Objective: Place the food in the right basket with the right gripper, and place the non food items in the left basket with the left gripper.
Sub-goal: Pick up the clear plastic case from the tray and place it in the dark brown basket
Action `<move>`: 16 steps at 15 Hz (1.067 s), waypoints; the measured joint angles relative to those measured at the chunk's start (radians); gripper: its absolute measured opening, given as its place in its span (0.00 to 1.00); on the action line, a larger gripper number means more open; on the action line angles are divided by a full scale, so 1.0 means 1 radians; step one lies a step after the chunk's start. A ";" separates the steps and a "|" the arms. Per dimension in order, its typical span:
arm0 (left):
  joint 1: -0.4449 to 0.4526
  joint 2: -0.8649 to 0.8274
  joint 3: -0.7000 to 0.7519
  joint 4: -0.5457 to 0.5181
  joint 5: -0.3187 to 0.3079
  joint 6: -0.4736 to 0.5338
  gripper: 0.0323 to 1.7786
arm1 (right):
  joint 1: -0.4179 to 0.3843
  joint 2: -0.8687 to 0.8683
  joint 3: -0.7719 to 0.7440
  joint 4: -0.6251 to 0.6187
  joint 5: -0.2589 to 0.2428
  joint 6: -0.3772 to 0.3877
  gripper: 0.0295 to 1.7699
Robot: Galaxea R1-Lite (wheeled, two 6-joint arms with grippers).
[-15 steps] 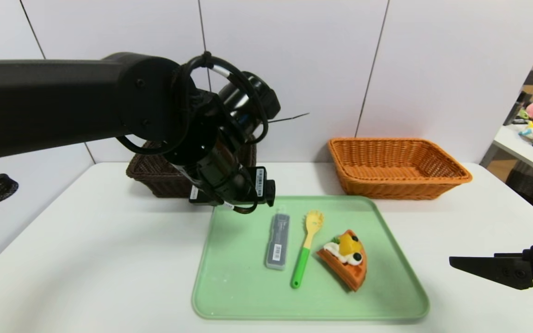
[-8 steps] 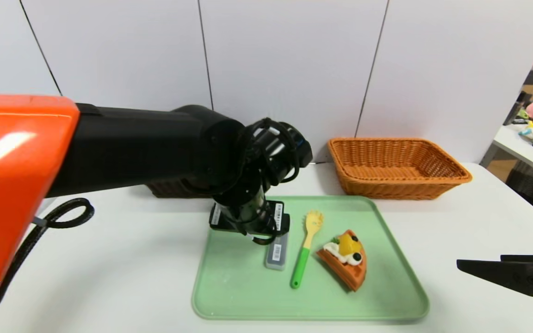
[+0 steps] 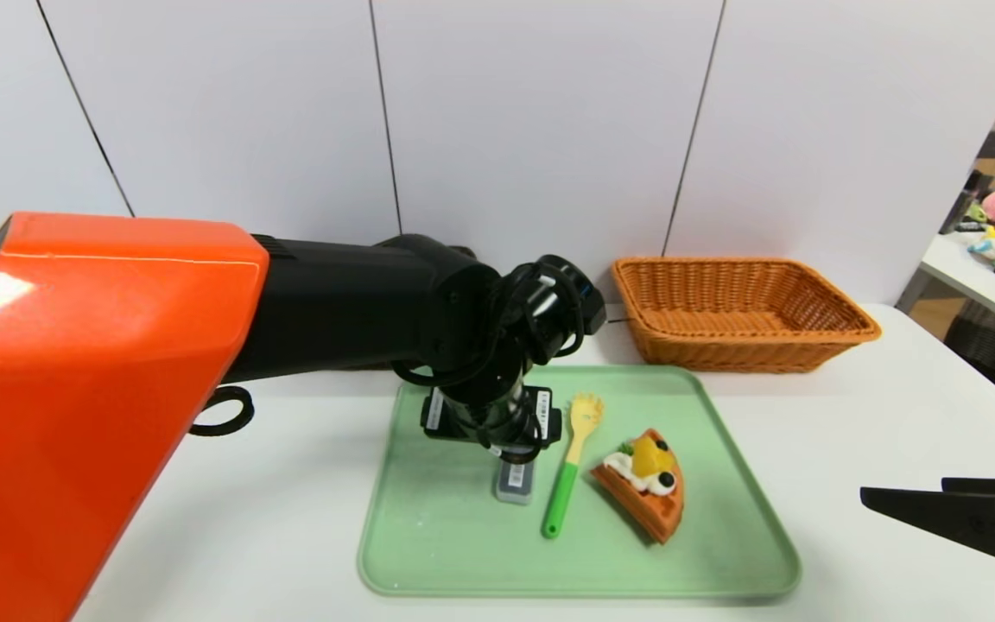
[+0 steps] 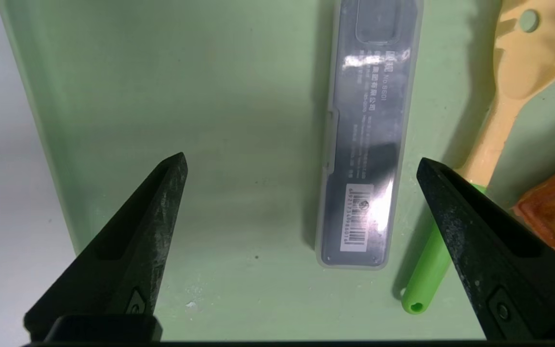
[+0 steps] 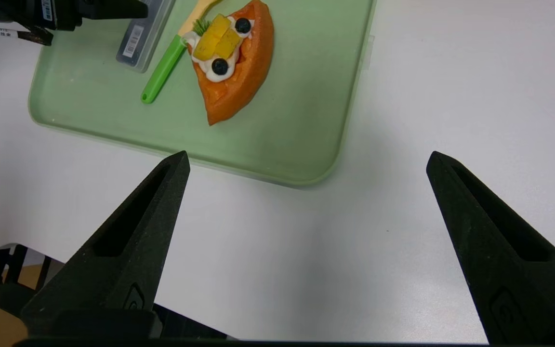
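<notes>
The left gripper (image 4: 301,166) hangs low over the green tray (image 3: 428,553), its fingers spread wide and holding nothing. Between them in the left wrist view lies the grey case (image 4: 369,144), flat on the tray, nearer one fingertip than the other and touched by neither. In the head view the case (image 3: 515,480) shows only its near end below the wrist. Just beside it at 3 o'clock lies the spatula (image 3: 571,466), green handle toward 6 o'clock, yellow head toward 12. At 3 o'clock from the spatula sits the waffle slice (image 3: 649,488), topped with fruit and cream. The orange basket (image 3: 739,315) stands at 1 o'clock from the tray. The right gripper (image 3: 951,510) waits above the table (image 3: 895,406) at 3 o'clock from the tray, fingers wide apart, empty.
</notes>
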 joint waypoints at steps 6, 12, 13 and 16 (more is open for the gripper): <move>-0.009 0.040 -0.034 -0.002 0.004 -0.015 0.95 | 0.000 0.001 0.007 0.000 0.001 0.001 0.96; -0.011 0.078 -0.051 -0.001 -0.003 -0.014 0.95 | 0.000 -0.001 0.021 -0.002 -0.003 0.003 0.96; -0.012 0.080 -0.051 -0.001 -0.004 -0.014 0.95 | 0.000 -0.001 0.021 -0.001 -0.003 0.003 0.96; -0.011 0.087 -0.053 -0.002 -0.003 -0.014 0.95 | 0.000 -0.001 0.021 -0.002 -0.002 0.001 0.96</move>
